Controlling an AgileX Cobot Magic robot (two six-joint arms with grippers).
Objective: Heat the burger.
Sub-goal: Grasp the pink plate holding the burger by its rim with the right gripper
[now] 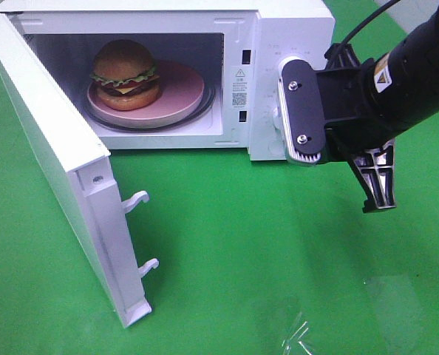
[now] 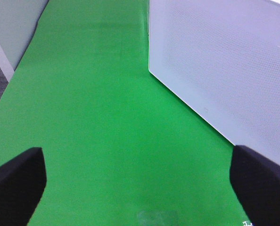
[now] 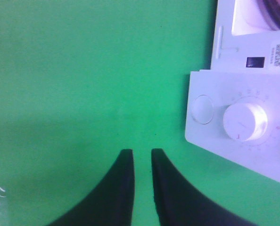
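The burger [image 1: 126,70] sits on a round pink plate [image 1: 184,95] inside the white microwave [image 1: 293,29], whose door [image 1: 49,148] swings wide open to the left. My right gripper [image 1: 378,196] hangs in front of the microwave's control panel at the right, pointing down at the green table. In the right wrist view this gripper [image 3: 142,151] shows a narrow gap between its fingers, with nothing in it. The dial [image 3: 245,121] lies off to one side of it. My left gripper [image 2: 140,188] stands wide open and empty over the green surface, outside the exterior view.
The open door's latch hooks [image 1: 138,200] stick out toward the table's middle. A white perforated panel [image 2: 225,61] lies close to the left gripper. A scrap of clear film [image 1: 301,336] lies on the green cloth near the front edge.
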